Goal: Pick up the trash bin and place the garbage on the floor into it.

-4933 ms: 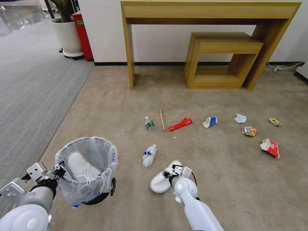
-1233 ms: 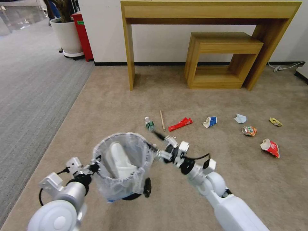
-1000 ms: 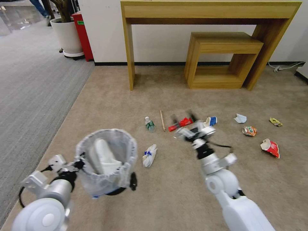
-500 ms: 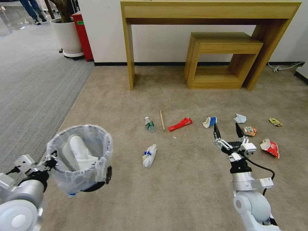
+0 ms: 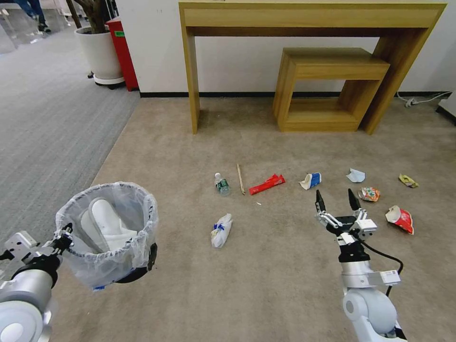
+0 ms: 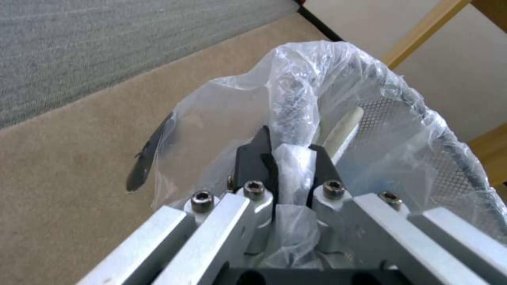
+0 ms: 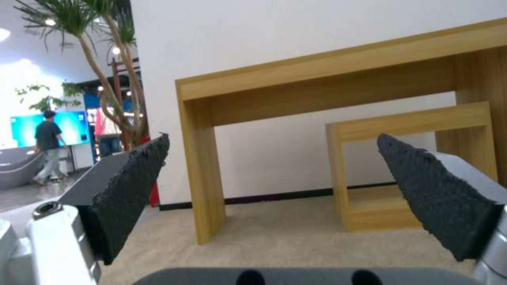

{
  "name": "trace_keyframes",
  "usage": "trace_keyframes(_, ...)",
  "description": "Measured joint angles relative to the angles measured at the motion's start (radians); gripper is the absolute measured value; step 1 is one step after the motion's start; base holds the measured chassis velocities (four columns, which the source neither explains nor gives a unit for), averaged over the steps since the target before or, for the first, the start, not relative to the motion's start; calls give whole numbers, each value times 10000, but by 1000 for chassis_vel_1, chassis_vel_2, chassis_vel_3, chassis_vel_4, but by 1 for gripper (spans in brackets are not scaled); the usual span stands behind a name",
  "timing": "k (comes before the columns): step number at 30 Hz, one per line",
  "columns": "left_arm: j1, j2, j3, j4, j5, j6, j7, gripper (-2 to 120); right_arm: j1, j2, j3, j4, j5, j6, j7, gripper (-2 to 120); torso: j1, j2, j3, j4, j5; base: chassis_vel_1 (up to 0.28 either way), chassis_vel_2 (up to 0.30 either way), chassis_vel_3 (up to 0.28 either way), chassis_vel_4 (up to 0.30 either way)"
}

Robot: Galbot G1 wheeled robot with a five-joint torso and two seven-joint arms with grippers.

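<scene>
Holding the trash bin (image 5: 107, 232) by its rim at eight o'clock, the left claw (image 6: 289, 164) stays clenched while the right claw (image 5: 335, 203), spread wide, should descend squarely over floor (image 5: 266, 285) garbage (image 5: 368, 193).

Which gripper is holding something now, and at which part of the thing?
The left gripper holds the trash bin by its bag-covered rim. The right gripper is open and empty.
</scene>
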Motion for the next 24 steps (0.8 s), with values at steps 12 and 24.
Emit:
trace_keyframes(12,82,6,-36,-211,21,58,14,3,32,-103,-156,-56,536,37,47,100,1,0,3,-2,0,-219,109,220,-114)
trace_keyframes(24,174,-41,18,-383,68,87,22,3,-96,-283,-501,230,703,-428,771,100,2,-2,6,0,0,-258,221,248,-223)
